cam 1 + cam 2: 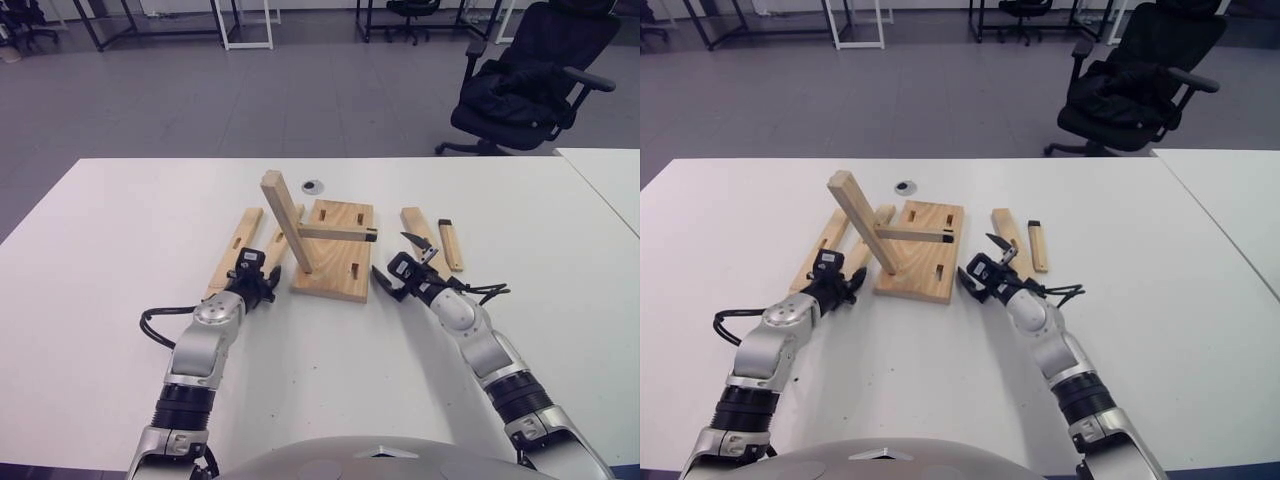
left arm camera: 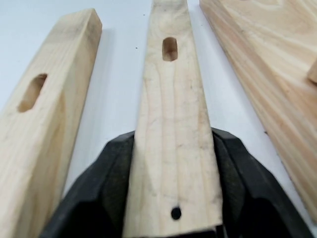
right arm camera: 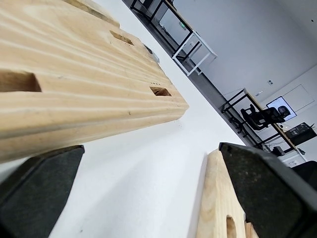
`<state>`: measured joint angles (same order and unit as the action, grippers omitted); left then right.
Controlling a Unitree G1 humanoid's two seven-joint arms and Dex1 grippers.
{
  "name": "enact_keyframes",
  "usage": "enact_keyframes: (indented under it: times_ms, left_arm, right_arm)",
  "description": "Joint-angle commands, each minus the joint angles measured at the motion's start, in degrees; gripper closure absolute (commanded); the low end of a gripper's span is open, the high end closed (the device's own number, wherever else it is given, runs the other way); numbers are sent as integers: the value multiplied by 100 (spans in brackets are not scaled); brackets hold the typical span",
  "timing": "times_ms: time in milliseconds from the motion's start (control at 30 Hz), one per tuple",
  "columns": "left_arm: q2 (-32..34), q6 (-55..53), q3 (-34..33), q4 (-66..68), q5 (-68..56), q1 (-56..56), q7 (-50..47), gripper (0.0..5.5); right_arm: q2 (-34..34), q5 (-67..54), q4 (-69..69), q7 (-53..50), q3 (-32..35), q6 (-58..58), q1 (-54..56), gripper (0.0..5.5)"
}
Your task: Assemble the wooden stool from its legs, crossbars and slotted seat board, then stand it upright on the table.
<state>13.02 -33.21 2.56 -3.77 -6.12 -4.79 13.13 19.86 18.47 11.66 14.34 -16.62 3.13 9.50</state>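
As far as the room goes, a white table (image 1: 110, 230) is seen on a grey floor, with a black office chair (image 1: 530, 80) parked behind it, a second white table (image 1: 610, 180) off to the right and metal table frames (image 1: 245, 25) lined up at the back. A small round disc (image 1: 313, 186) is spotted on the tabletop beyond the wood.

The slotted seat board (image 1: 340, 262) is laid flat mid-table. One leg (image 1: 285, 215) is stuck in it, tilted off to the left, with a crossbar (image 1: 335, 234) plugged into its side and held level over the board. Two more legs are laid left of the board. The outer leg (image 1: 235, 250) is untouched, while the inner leg (image 2: 173, 124) is clamped at its near end by the left gripper (image 1: 258, 276), with a finger (image 2: 104, 188) pressed to each side.

The right gripper (image 1: 400, 266) is parked low at the board's right edge. Its fingers (image 3: 267, 183) are spread wide, with the board's edge beside one and a loose slotted piece (image 1: 418, 228) beside the other. A short crossbar (image 1: 450, 246) is laid just right of that piece.
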Motion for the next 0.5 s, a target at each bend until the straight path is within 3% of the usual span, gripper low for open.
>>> enact_keyframes:
  times_ms: [33, 333, 433, 500]
  left_arm:
    - [16, 146, -75, 142, 41, 27, -9, 342]
    - [179, 867, -885, -834, -375, -400, 122, 342]
    - [658, 1182, -1314, -1217, -652, -976, 506, 342]
    - [1132, 1196, -1556, -1421, -893, -1507, 875, 342]
  right_arm:
    - [25, 107, 206, 86, -80, -104, -66, 41]
    - [477, -901, 723, 312, 1248, -188, 886, 41]
    - [417, -2204, 718, 827, 2123, -931, 1793, 41]
    - [269, -3681, 329, 1293, 2762, -2025, 2614, 41]
